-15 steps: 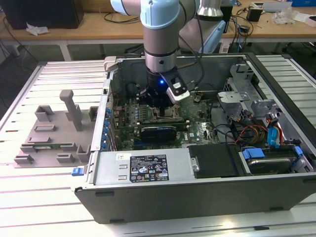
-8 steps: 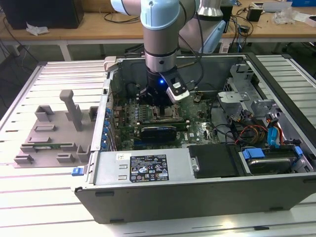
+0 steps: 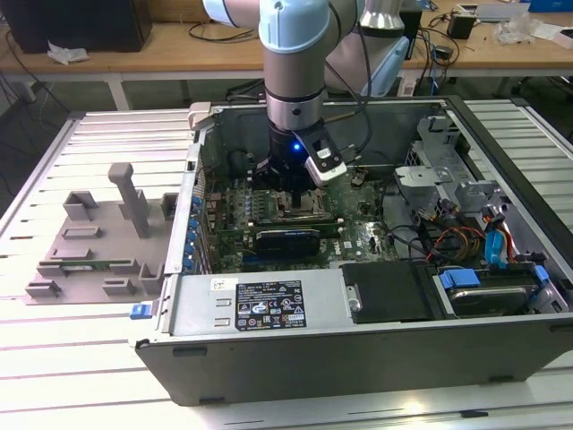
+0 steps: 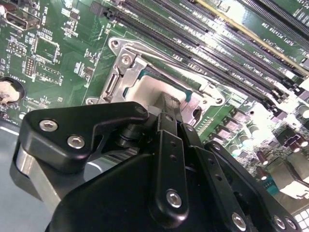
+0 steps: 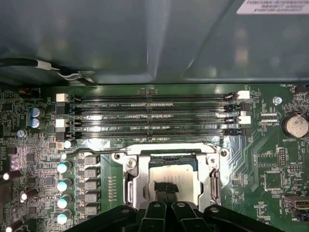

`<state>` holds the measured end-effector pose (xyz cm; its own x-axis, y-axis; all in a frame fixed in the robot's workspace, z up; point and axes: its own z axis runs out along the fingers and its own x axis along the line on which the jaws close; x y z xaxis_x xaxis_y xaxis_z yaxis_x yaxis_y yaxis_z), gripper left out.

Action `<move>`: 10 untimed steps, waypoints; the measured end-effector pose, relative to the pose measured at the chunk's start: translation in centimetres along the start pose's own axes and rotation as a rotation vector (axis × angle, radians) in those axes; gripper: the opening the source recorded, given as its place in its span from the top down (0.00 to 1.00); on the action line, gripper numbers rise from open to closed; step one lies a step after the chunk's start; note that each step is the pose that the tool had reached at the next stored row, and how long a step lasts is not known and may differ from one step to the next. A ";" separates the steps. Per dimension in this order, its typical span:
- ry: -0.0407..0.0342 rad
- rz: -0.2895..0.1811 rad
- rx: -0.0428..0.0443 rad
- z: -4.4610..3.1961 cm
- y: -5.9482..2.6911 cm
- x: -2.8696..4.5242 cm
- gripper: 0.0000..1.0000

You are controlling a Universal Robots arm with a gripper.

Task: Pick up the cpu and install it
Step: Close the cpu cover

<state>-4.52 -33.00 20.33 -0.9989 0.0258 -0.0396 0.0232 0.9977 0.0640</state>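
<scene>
Seating the cpu well is, I judge, a matter of keeping it flat and square in the socket, pressing straight down with no push to the side. On the exterior view's left, a grey fixture lies on the bench. In the middle stands the open case, and the tool hangs low over the board inside it. In the first wrist view the tool is narrow, its fingertips close together over the middle of the cpu's silver top, not around its edges. Whether they touch it I cannot tell. The cpu lies inside the socket, beside the memory slots. A white label sits on the case's near plate, but its print is too small to tell.
</scene>
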 end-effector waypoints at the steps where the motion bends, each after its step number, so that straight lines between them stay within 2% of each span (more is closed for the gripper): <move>1: 0.0002 -0.002 -0.0001 0.01 0.17 -0.01 0.89; 7: 0.0000 -0.010 -0.0016 -0.08 0.55 -0.09 0.89; 10: 0.0006 -0.011 -0.0009 -0.55 0.56 -0.11 0.89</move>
<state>-4.43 -32.47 20.91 -0.9991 0.0148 -0.0398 0.0122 0.9978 0.0644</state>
